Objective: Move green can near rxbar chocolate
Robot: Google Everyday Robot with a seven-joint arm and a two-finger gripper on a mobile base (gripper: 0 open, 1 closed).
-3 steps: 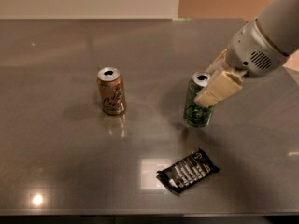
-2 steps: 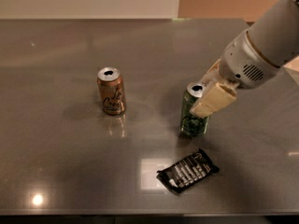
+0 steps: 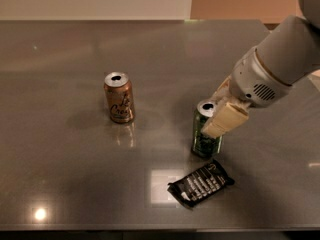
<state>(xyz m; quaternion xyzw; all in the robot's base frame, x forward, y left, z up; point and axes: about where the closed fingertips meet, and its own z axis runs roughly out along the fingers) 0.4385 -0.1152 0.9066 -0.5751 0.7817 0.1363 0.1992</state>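
The green can [image 3: 204, 138] stands upright on the grey table [image 3: 60, 174], right of centre, with its silver top showing. My gripper [image 3: 216, 118] reaches in from the upper right and is opening around the can's upper part; one cream finger [image 3: 226, 119] lies across its right side. The rxbar chocolate [image 3: 201, 183], a flat black wrapper with white lettering, lies just in front of the can, a small gap below its base.
An orange can [image 3: 119, 98] stands upright left of centre. The white arm [image 3: 280, 64] crosses the upper right of the table. The table's near edge runs along the bottom, close in front of the wrapper.
The gripper has carried the green can toward the near edge and slightly left, so it now stands just above the black wrapper. The orange can and the wrapper have not moved.
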